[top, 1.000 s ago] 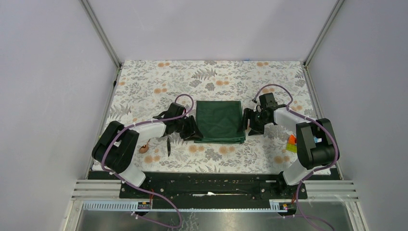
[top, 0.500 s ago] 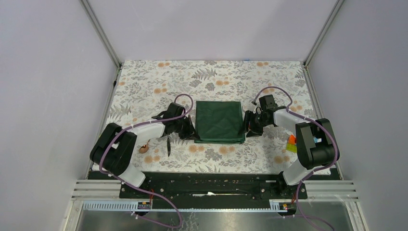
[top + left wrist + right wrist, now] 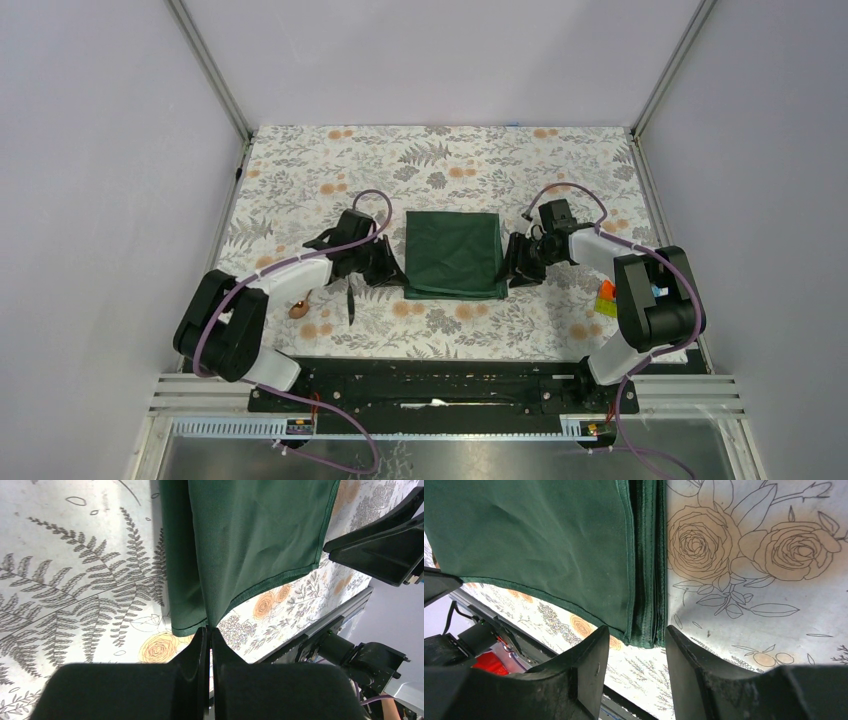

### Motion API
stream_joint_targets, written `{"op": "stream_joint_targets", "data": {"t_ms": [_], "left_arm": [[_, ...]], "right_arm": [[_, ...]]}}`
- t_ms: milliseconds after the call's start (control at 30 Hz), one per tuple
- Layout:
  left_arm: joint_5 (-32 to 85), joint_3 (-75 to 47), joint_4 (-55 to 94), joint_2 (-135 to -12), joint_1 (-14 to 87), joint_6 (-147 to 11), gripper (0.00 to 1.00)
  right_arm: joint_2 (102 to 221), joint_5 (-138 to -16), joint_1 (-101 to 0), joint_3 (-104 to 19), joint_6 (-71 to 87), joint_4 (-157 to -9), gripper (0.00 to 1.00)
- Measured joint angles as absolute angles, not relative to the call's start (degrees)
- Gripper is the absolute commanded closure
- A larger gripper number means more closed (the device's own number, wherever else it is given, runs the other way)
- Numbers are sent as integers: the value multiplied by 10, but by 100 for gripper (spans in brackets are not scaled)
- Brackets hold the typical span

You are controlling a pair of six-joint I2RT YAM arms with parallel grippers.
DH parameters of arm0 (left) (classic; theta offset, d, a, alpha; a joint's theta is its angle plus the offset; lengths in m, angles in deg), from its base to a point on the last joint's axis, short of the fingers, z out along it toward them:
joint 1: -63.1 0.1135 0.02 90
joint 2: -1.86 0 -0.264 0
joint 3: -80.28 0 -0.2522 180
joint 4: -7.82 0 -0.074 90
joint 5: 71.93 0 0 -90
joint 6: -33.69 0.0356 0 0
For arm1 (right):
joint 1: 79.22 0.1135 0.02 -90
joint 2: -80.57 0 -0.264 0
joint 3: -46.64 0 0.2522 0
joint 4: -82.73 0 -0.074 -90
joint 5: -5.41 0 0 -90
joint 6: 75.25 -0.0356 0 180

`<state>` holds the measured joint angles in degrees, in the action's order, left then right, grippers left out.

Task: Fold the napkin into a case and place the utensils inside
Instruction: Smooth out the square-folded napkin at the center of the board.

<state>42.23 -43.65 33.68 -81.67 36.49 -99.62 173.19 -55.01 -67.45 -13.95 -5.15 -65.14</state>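
Observation:
The dark green napkin lies folded to a rough square in the middle of the floral tablecloth. My left gripper is shut on the napkin's near-left corner, the top layer pinched between its tips and drawn taut. My right gripper is at the near-right corner; its jaws stand open on either side of the napkin's stacked hems, tips just short of the cloth. Left of the napkin lie the utensils: a copper spoon, partly under the left arm, and a black knife.
Small bright toy blocks sit by the right arm's elbow. Grey walls close in the tablecloth on three sides. A black rail runs along the near edge. The right gripper's black fingers show in the left wrist view.
My left gripper has shut on the napkin's near-left corner and drawn back to the left. The right gripper's jaws have narrowed around the near-right corner.

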Motion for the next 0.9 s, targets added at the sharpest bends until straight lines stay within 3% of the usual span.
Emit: {"op": "stream_joint_targets", "data": {"t_ms": [367,567,900], "left_arm": [[422,-445,349,-814,381,-990,99],[427,-457,346,-814,382,-988,96],[437,-471,321,-814,382,-995,94]], "right_arm": [[1718,-545,-674,-133,-57,-654,52],[1705,-512,-674,-131,-73,-664,63],[1717,-485,-673,-112,-105,-698,59]]}}
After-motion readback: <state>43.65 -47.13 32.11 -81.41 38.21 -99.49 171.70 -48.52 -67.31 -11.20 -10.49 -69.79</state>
